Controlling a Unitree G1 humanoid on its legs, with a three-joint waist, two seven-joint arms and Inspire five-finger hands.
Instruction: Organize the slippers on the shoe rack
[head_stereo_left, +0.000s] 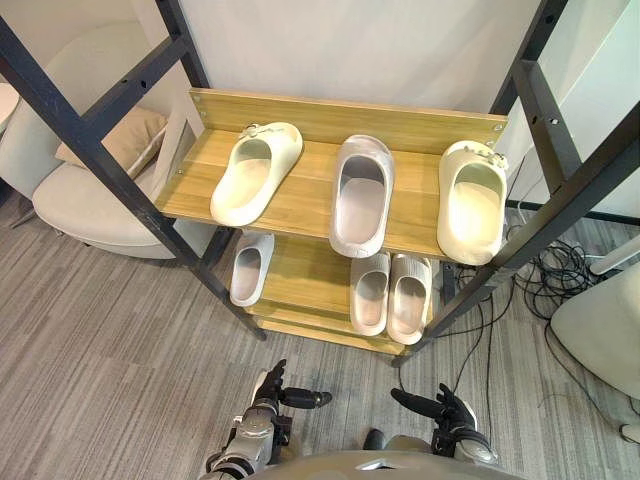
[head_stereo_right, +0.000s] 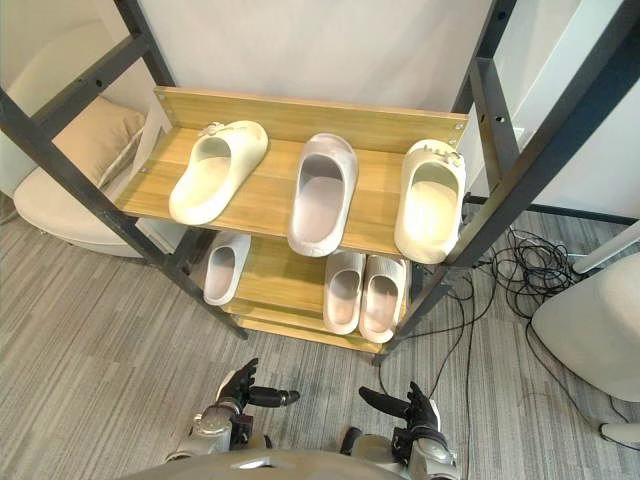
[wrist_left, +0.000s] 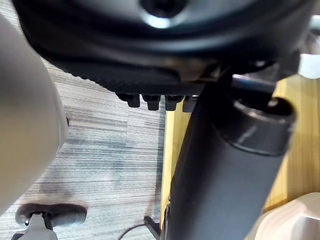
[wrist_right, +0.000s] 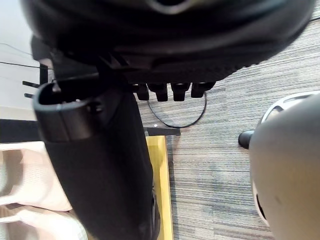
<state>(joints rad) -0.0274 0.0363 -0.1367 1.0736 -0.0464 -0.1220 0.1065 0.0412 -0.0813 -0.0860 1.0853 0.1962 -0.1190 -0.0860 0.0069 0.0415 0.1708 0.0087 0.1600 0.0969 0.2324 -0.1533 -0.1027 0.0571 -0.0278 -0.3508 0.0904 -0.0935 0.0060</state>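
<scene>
grey carpet (head_stereo_left: 100, 330), wooden shoe rack (head_stereo_left: 308, 192) centre | six slippers (head_stereo_left: 362, 195) shelved | left hand (head_stereo_left: 272, 392), right hand (head_stereo_left: 447, 408) bottom edge: fingers loose, empty

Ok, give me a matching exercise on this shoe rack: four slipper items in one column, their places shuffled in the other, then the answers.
Things:
1. greyish slipper
2. angled cream slipper
3. straight cream slipper
4. side-by-side pair of slippers

Places:
A. top shelf, right end
B. lower shelf, right side
C. top shelf, middle
D. top shelf, left end

Pairs: 1-C, 2-D, 3-A, 4-B.
</scene>
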